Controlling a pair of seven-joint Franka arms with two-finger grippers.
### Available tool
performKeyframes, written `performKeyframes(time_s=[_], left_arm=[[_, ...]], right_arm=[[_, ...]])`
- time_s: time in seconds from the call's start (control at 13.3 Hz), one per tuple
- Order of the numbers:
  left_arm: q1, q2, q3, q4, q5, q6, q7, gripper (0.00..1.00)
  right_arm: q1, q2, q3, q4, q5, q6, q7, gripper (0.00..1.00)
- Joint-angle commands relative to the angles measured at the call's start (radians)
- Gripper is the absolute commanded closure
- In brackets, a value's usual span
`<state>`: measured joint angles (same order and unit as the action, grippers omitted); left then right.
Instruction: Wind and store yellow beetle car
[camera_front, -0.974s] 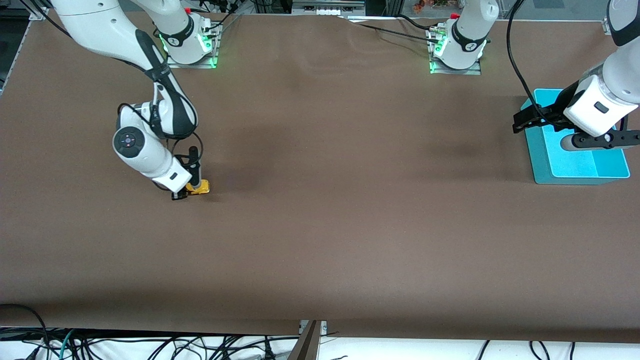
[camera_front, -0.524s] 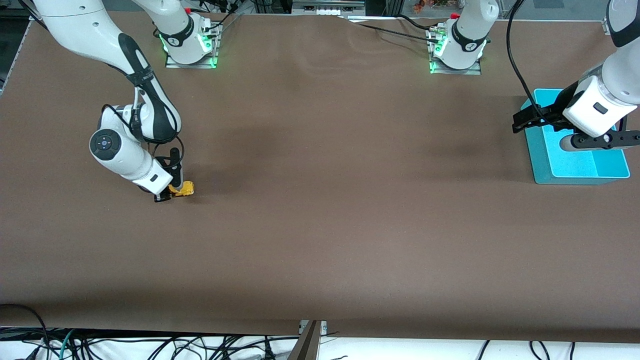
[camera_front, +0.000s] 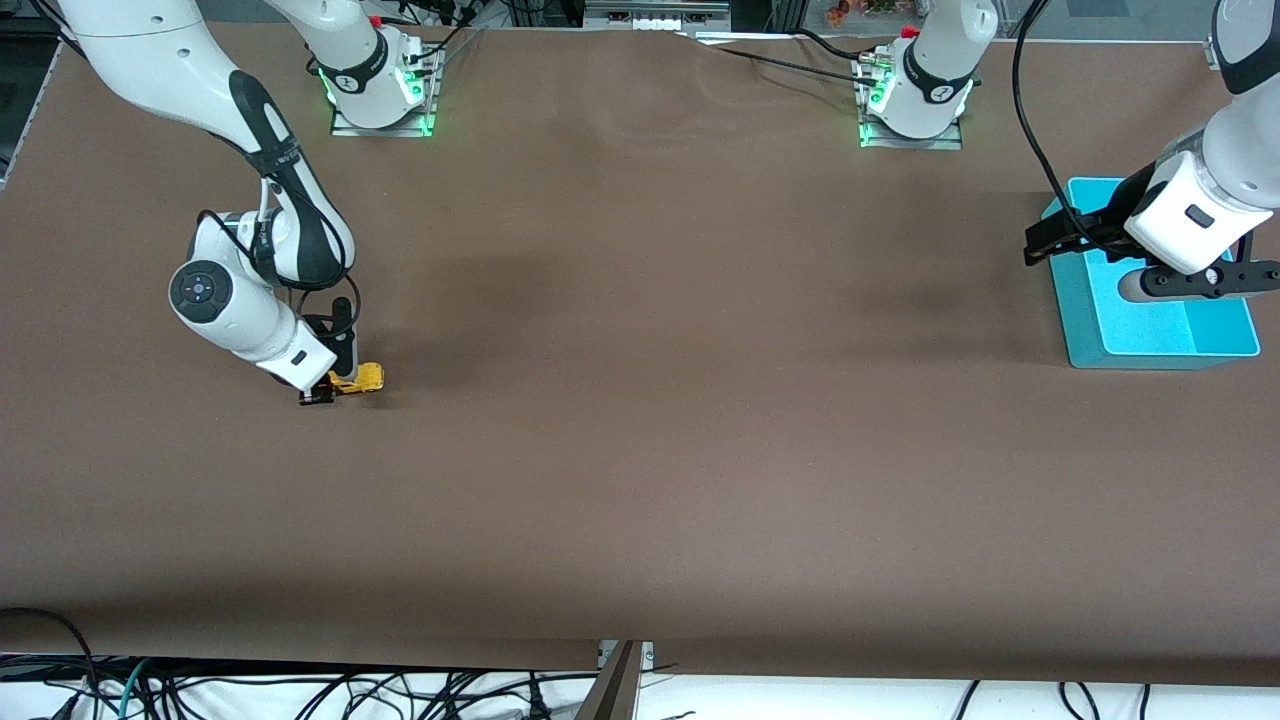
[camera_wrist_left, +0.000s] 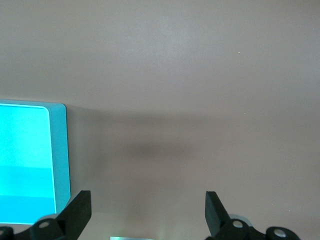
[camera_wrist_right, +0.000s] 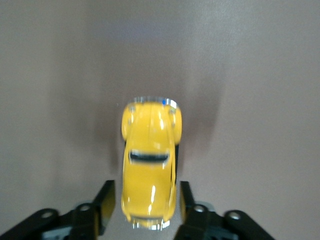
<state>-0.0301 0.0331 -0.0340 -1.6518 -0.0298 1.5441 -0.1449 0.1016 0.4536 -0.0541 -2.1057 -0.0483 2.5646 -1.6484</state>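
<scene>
The yellow beetle car (camera_front: 364, 378) stands on the brown table toward the right arm's end. In the right wrist view the car (camera_wrist_right: 150, 170) points away from the hand, with its rear end between the jaws. My right gripper (camera_front: 333, 385) (camera_wrist_right: 147, 200) is low at the table. Its fingers (camera_wrist_right: 106, 202) stand either side of the car's rear with a thin gap on each side, so it is open. My left gripper (camera_front: 1045, 245) (camera_wrist_left: 147, 200) is open and empty, and it waits over the edge of the teal bin (camera_front: 1085, 340).
The teal bin, which also shows in the left wrist view (camera_wrist_left: 61, 150), stands at the left arm's end of the table, with a light blue inside. Both arm bases (camera_front: 378, 95) (camera_front: 912, 110) stand along the table's edge farthest from the front camera.
My right gripper has dragged the car along the table toward the right arm's end. The last step was small, and the car now sits farther out from the fingers. The left arm has not moved.
</scene>
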Motion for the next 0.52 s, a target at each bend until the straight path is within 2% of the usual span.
performKeyframes(time_s=[0.0,0.22,0.45], left_arm=[[0.007,0.001,-0.007,0.004,0.001,-0.016,0.031,0.00],[-0.002,0.001,-0.011,0.004,-0.001,-0.016,0.031,0.00],[-0.007,0.004,-0.014,0.003,-0.004,-0.013,0.025,0.00]], right_arm=[[-0.010,-0.024,0.005,0.041,0.007,-0.062,-0.011,0.00],[-0.010,-0.041,0.005,0.084,0.007,-0.148,-0.013,0.00],[-0.010,-0.052,0.005,0.088,0.007,-0.169,-0.010,0.00]])
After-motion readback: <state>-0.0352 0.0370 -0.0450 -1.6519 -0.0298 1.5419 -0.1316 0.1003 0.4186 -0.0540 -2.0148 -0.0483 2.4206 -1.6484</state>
